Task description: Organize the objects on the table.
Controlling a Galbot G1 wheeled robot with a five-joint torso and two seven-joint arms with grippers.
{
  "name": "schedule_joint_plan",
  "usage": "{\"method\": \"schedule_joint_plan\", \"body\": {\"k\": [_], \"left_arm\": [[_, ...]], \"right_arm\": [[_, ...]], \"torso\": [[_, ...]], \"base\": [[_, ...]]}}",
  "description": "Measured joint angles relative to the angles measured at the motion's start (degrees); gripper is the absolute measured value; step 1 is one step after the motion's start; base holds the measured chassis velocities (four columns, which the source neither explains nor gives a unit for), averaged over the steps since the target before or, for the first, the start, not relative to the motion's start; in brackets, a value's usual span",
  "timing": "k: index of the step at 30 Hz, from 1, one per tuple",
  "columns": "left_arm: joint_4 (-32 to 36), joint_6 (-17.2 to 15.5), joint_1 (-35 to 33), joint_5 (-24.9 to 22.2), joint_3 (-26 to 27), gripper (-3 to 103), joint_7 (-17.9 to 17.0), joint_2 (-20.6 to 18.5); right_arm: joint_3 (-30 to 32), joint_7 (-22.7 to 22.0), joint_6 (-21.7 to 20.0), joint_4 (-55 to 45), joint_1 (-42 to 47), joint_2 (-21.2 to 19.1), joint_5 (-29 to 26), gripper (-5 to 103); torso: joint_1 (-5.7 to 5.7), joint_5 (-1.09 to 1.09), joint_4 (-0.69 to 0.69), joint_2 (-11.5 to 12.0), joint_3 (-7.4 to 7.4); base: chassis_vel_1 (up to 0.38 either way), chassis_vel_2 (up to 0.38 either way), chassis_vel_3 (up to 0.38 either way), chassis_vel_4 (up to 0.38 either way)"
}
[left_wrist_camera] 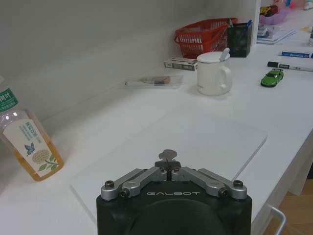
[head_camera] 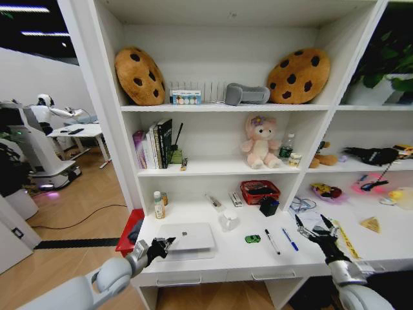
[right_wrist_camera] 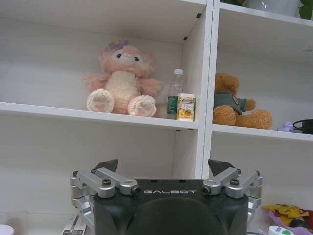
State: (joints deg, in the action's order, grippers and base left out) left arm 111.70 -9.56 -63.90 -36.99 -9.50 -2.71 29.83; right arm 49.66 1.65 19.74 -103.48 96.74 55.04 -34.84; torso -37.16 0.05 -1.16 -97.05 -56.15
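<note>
While the left gripper (head_camera: 169,243) sits closed at the laptop (head_camera: 185,237), right gripper (head_camera: 316,226) open — raised above the table (head_camera: 258,261).

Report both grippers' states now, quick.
Left gripper: shut, fingertips together at the lid of the partly open slim silver laptop, not visibly gripping it.
Right gripper: open, holding nothing, above the long white desk.

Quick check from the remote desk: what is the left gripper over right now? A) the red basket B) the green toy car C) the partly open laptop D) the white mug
C: the left gripper, fingers together, sits at the lid of the partly open laptop; the green toy car, white mug and red basket lie farther along the desk.
</note>
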Motion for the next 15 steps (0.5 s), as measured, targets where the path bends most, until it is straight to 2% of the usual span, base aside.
{"method": "schedule_joint_plan", "body": {"k": [1,3,5,6,7,8,11,12,13,14,15], "left_arm": [[0.0,0.0,0.0,0.0,0.0,0,0.0,0.0],[0.47,0.33,-3.78,1.06,4.47,0,0.01,1.01],[0.68,0.39,-5.16,1.47,6.41,0,-0.15,1.46],[1.08,0.39,-6.65,1.51,8.52,-3,-0.6,2.04],[1.53,0.34,-8.45,1.01,11.26,1,-1.17,2.91],[1.53,0.34,-8.45,1.01,11.26,1,-1.17,2.91],[2.2,0.92,-13.04,0.72,17.97,18,-2.06,5.9],[2.2,0.92,-13.04,0.72,17.97,18,-2.06,5.9],[2.55,1.15,-15.41,0.52,21.66,23,-2.26,8.02],[2.55,1.15,-15.41,0.52,21.66,23,-2.26,8.02],[2.79,1.24,-16.36,0.43,23.63,28,-2.45,9.17]], "right_arm": [[0.0,0.0,0.0,0.0,0.0,0.0,0.0,100],[0.04,-0.08,-0.06,-0.18,0.22,0.01,0.22,100],[0.04,-0.14,-0.1,-0.23,0.22,0.01,0.3,100],[0.04,-0.2,-0.18,-0.35,0.19,0.01,0.36,100],[-0.03,-0.22,-0.28,-0.44,0.11,0.01,0.45,100],[-0.03,-0.22,-0.28,-0.44,0.11,0.01,0.45,100],[-0.44,-0.22,-0.3,-0.45,-0.09,0.2,0.62,100],[-0.44,-0.22,-0.3,-0.45,-0.09,0.2,0.62,100],[-0.49,-0.22,-0.28,-0.42,0.01,0.43,0.73,100],[-0.49,-0.22,-0.28,-0.42,0.01,0.43,0.73,100],[-0.51,-0.22,-0.21,-0.38,0.2,0.5,0.79,100]], "torso": [[0.0,0.0,0.0,0.0,0.0],[0.0,0.0,-0.02,0.0,0.0],[0.0,-0.01,-0.01,0.0,0.0],[0.0,0.01,-0.02,0.0,0.0],[0.0,0.0,-0.01,0.0,0.0],[0.0,0.0,-0.01,0.0,0.0],[-0.01,0.01,-0.01,0.0,0.0],[-0.01,0.01,-0.01,0.0,0.0],[-0.01,-0.01,0.0,0.0,0.0],[-0.01,-0.01,0.0,0.0,0.0],[-0.01,0.0,0.0,0.0,0.0]], "base": [[0.0,0.0,0.0,0.0],[0.0,0.0,0.0,0.0],[0.0,0.0,0.0,0.0],[0.0,0.0,0.0,0.0],[0.0,0.0,0.0,0.0],[0.0,0.0,0.0,0.0],[0.0,0.0,0.0,0.0],[0.0,0.0,0.0,0.0],[0.0,0.0,0.0,0.0],[0.0,0.0,0.0,0.0],[0.0,0.0,0.0,0.0]]}}
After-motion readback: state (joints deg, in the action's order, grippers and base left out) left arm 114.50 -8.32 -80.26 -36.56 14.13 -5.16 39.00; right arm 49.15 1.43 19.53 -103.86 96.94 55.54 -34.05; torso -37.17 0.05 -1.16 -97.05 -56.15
